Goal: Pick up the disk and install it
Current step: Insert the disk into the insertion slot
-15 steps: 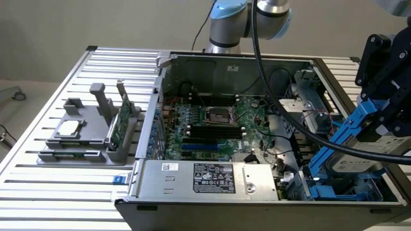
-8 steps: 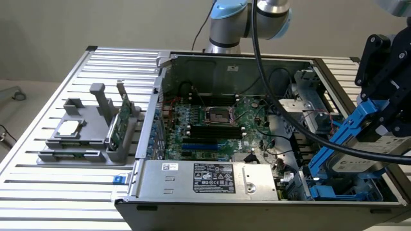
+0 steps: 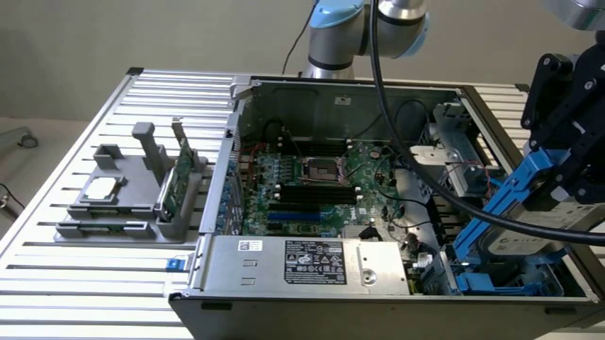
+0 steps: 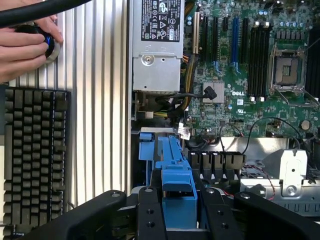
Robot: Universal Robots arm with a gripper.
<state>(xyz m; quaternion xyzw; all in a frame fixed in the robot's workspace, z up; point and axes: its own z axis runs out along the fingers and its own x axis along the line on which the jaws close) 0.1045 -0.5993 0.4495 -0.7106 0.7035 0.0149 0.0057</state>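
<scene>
The exterior view stands off the arm, raised and near the front corner of the open computer case [image 3: 378,99]. It looks down at a slant across the ribbed surface [image 3: 95,234], from far enough back to take in the whole case and the grey stand [image 3: 123,205] beside it on the exterior view's left. The wrist view sits close behind the gripper [image 4: 180,212], facing steeply down past the disk [image 4: 176,170] into the case, and also reaches a keyboard [image 4: 35,160] and a person's hand [image 4: 22,47] outside it. Both views share the motherboard [image 3: 317,180], the power supply [image 3: 302,262] and the ribbed surface.
</scene>
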